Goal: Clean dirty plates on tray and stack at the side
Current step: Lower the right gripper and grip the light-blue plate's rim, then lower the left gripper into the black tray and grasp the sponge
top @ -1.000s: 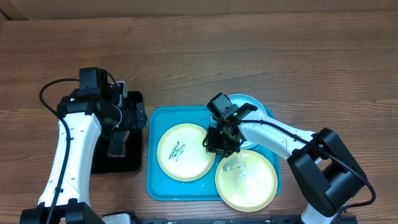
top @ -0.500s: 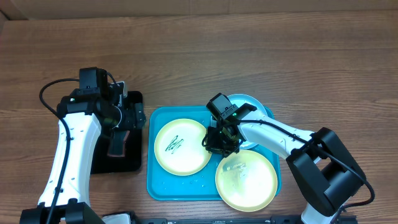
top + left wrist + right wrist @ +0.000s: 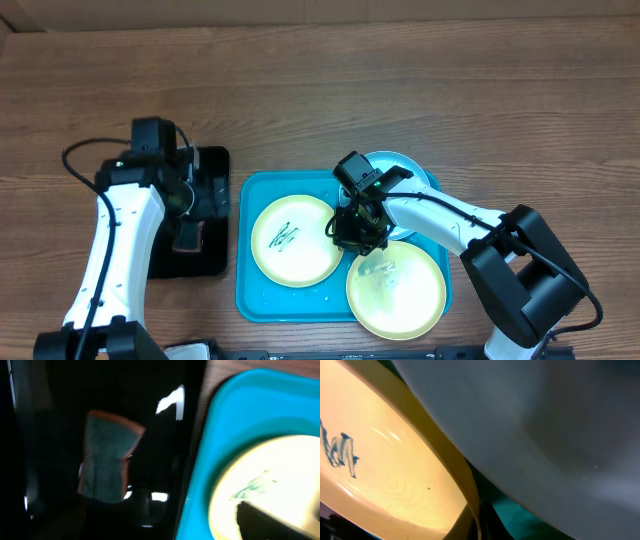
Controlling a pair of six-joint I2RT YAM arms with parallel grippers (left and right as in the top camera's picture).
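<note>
Your turquoise tray (image 3: 250, 295): lies flat | scribbled yellow plate (image 3: 293, 240): inside it, left | second yellow plate (image 3: 397, 290): overhangs its near-right rim | blue plate (image 3: 408, 172): far-right corner, partly hidden

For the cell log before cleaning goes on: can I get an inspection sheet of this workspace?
Surface: wooden table.
Job's things: turquoise tray holds scribbled plate, second yellow plate overhanging its near edge, blue plate partly under right arm.
Clutter: black tray with sponge-like block.
Grippers: left gripper over black tray, opening unclear; right gripper shut on scribbled plate's rim.
Cables: black cable looping beside left arm.
Surroundings: tan strip beyond table.
</note>
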